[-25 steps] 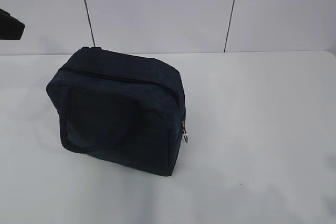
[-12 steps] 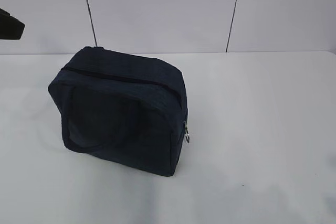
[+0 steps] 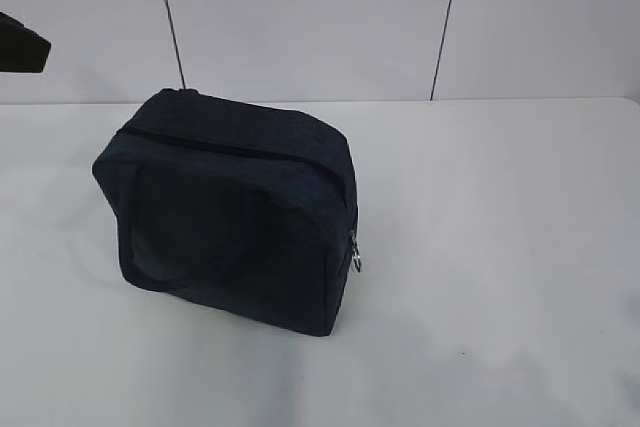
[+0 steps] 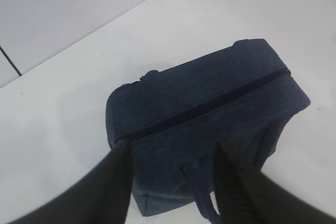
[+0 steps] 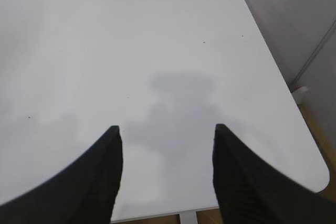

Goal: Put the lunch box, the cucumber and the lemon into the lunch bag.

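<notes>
We had the left gripper [image 4: 170,153] spread and empty above the lunch bag [image 3: 235,217], which stood left of centre on the table [image 3: 500,247], zipped. It looked soft, boxy, best taken by a handle [image 4: 207,211]. Its zipper [image 3: 230,150] ran ten to four o'clock. The right gripper [image 5: 167,129] hung spread over bare tabletop.
</notes>
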